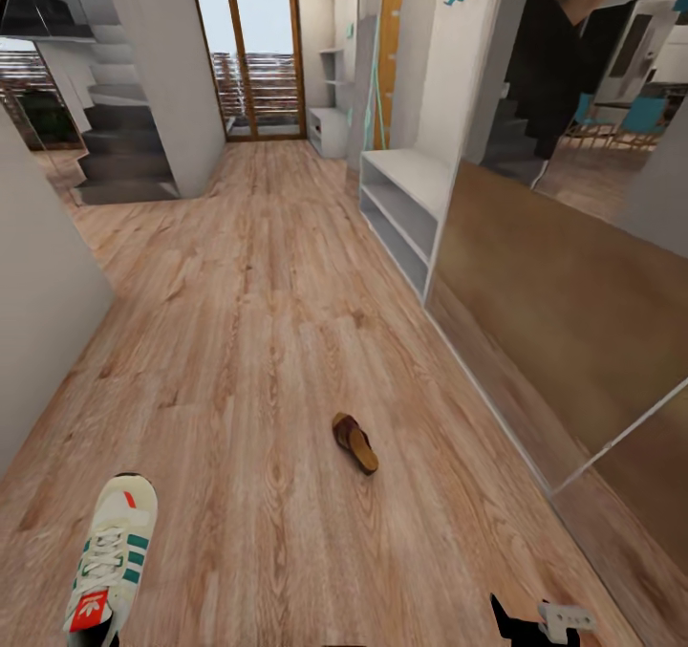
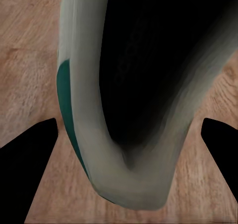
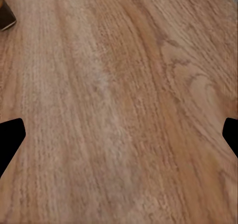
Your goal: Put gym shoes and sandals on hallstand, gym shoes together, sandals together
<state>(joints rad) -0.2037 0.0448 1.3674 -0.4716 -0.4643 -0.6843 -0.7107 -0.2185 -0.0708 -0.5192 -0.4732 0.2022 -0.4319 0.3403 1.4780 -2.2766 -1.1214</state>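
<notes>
A gym shoe [image 1: 112,556] shows at the lower left of the head view, white with green side stripes and a red-orange tongue patch, its toe pointing up the corridor and its heel end at the picture's bottom edge. In the left wrist view the same shoe [image 2: 134,95] sits between the two dark fingers of the left claw [image 2: 130,135], its heel collar and dark inside opening close to the camera and a green stripe along one side; the fingers stand wide on either side of the shoe, and I cannot tell whether they press on it. One sandal [image 1: 355,442], reddish-brown with a tan sole, lies alone on the corridor floor [image 1: 239,322] near the middle, well apart from the shoe. The right claw [image 3: 119,135] shows its fingertips spread wide at the two edges of the right wrist view, nothing between them, over bare wood planks; a dark corner of something shows at that view's edge, too small to name. Far down the corridor on the right wall side stands a unit [image 1: 330,126] with staggered shelves, beside a glass door [image 1: 250,54]. Nearer on the right is the hallstand, a plain pale-grey two-tier rack [image 1: 406,203], next to a long mirror panel [image 1: 564,322].
</notes>
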